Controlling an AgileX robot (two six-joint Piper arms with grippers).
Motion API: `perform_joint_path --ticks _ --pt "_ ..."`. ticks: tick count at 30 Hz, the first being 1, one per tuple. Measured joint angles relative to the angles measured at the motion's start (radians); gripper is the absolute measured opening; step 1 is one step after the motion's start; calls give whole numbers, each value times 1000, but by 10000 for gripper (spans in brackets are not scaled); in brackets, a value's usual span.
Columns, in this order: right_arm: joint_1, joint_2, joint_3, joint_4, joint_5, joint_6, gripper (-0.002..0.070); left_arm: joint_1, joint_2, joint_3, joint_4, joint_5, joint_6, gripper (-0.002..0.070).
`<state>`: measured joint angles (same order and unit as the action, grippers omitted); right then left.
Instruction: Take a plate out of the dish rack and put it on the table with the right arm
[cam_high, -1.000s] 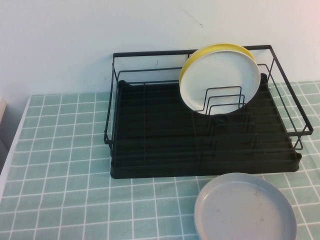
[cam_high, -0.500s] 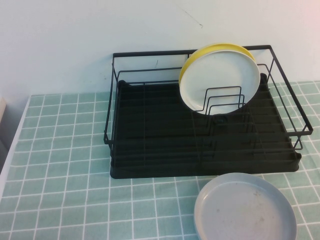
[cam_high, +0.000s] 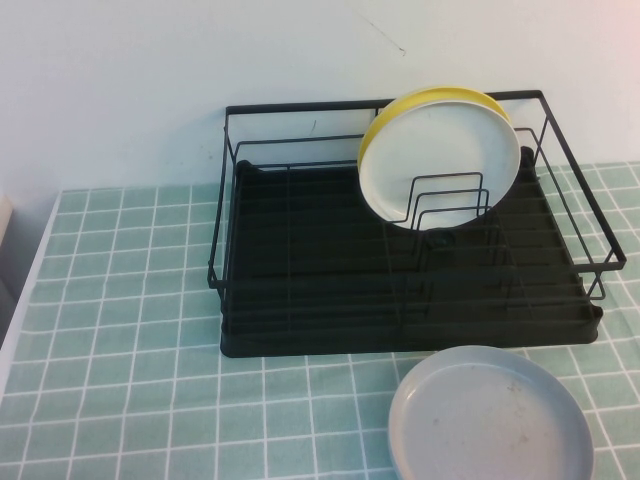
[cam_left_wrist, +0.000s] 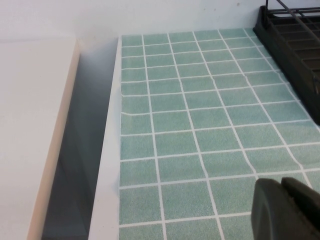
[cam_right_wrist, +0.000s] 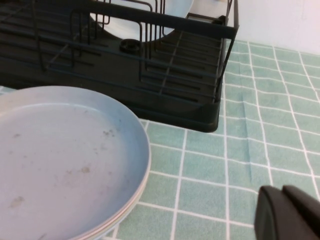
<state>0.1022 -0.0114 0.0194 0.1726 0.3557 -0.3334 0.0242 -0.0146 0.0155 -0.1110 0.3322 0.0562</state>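
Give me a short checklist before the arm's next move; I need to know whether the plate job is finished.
1. Plate flat on the table, in front of the dish rack: ok.
2. Right claw off the plate, shut, empty, above bare tiles beside it: ok.
3. Left claw parked over tiles away from the rack: ok; shut: ok.
4. White plate and yellow plate upright in the rack: ok.
5. Plate fully on the table: cannot tell, the high view cuts off its near edge.
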Motion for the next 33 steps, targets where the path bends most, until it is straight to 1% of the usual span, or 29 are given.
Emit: perform_joint_path --ticks 3,7,13,19,25,33 --pt "0 0 0 -6 0 0 -1 0 0 0 0 0 0 -3" --pt "0 0 0 -71 -2 0 -1 0 0 0 0 0 2 -3" --pt "0 0 0 -88 -4 0 -1 0 0 0 0 0 2 -3" --pt "-7 0 0 -88 -4 0 -1 0 0 0 0 0 2 -3" --pt "-9 0 0 -34 -4 0 -1 0 0 0 0 0 2 -3" --pt "-9 0 0 -26 -4 0 -1 0 0 0 0 0 2 -3"
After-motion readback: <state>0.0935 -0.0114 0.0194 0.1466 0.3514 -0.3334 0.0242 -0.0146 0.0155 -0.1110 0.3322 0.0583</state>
